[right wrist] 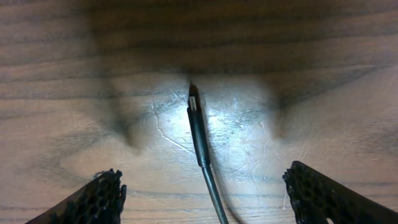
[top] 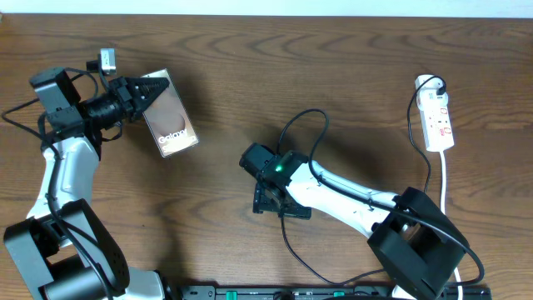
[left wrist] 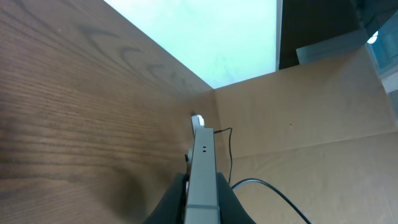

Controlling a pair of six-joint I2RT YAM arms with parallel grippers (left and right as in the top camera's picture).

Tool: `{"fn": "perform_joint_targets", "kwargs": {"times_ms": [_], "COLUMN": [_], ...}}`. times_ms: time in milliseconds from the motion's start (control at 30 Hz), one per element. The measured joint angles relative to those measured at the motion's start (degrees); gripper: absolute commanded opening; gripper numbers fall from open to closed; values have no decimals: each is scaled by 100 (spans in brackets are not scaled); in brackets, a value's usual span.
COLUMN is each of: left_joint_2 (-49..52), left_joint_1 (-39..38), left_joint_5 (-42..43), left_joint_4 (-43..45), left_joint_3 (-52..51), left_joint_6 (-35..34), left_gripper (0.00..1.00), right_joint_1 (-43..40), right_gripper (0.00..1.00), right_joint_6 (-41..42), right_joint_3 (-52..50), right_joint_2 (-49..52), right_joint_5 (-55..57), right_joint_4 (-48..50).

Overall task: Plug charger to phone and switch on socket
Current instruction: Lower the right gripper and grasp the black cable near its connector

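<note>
The phone (top: 172,119) is a tan slab with white "Galaxy" lettering, held off the table at the far left. My left gripper (top: 148,92) is shut on its upper end; the left wrist view shows the phone edge-on (left wrist: 202,180) between the fingers (left wrist: 202,202). The charger, a thin black cable (top: 286,237), runs to my right gripper (top: 271,198) at the table's middle. In the right wrist view its plug tip (right wrist: 193,102) lies on the wood between the open fingers (right wrist: 202,177), untouched. The white socket (top: 439,121) lies at the far right.
A white cord (top: 445,179) runs from the socket toward the table's front edge. A black plug (top: 436,84) sits at the socket's far end. The right arm's body (top: 350,196) lies across the table between the gripper and the socket.
</note>
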Motion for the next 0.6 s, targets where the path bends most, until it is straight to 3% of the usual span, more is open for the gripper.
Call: {"fn": "perform_joint_targets", "kwargs": {"times_ms": [300, 433, 600], "left_joint_2": [0, 0, 0], "left_joint_1": [0, 0, 0], "left_joint_5": [0, 0, -2], "left_joint_4": [0, 0, 2], "left_joint_3": [0, 0, 0], "left_joint_6": [0, 0, 0], "left_gripper": [8, 8, 7], "right_joint_1": [-72, -188, -205], "right_gripper": [82, 75, 58], "right_joint_6": [63, 81, 107], "right_joint_3": [0, 0, 0], "right_joint_2": [262, 358, 358], "right_joint_5": [-179, -295, -339], "right_joint_4": [-24, -44, -39]}}
